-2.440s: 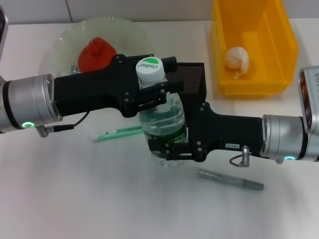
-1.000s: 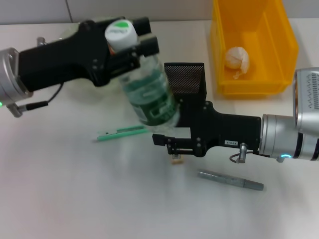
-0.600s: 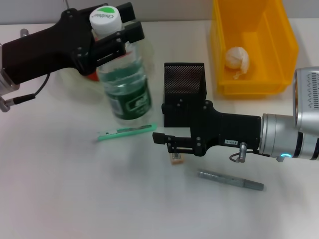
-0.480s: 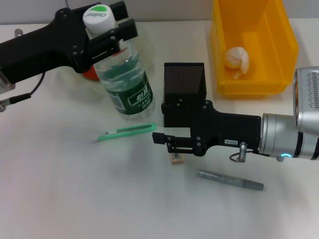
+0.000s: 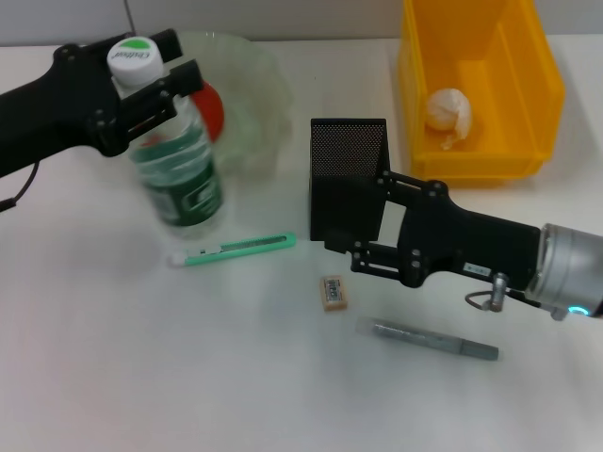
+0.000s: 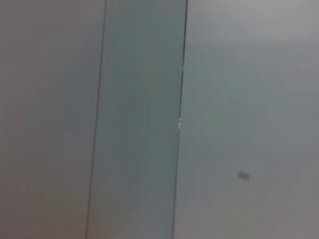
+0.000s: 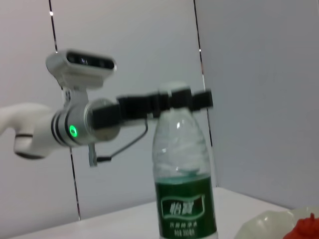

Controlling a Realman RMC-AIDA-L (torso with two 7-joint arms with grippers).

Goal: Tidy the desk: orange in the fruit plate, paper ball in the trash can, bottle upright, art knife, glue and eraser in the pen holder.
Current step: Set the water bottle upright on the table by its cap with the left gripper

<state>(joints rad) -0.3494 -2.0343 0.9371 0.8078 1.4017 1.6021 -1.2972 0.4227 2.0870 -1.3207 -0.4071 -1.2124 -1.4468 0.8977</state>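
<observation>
My left gripper (image 5: 139, 83) is shut on the neck of the clear bottle (image 5: 175, 168), just under its white and green cap. The bottle is nearly upright at the table's left. The right wrist view shows that bottle (image 7: 183, 194) under the left gripper (image 7: 173, 102). The orange (image 5: 213, 110) lies in the glass fruit plate (image 5: 252, 89). The green art knife (image 5: 236, 249), the eraser (image 5: 333, 291) and the grey glue stick (image 5: 434, 341) lie on the table. My right gripper (image 5: 356, 256) is open and empty, in front of the black mesh pen holder (image 5: 347, 151). The left wrist view shows only wall.
A yellow bin (image 5: 545, 89) at the back right serves as the trash can and holds the paper ball (image 5: 448, 113). The plate's rim (image 7: 261, 224) and the orange (image 7: 305, 228) appear low in the right wrist view.
My left gripper has carried the bottle leftward and slightly up, off the plate's front. The right gripper has let go of the bottle's base, drawn back to the right and turned.
</observation>
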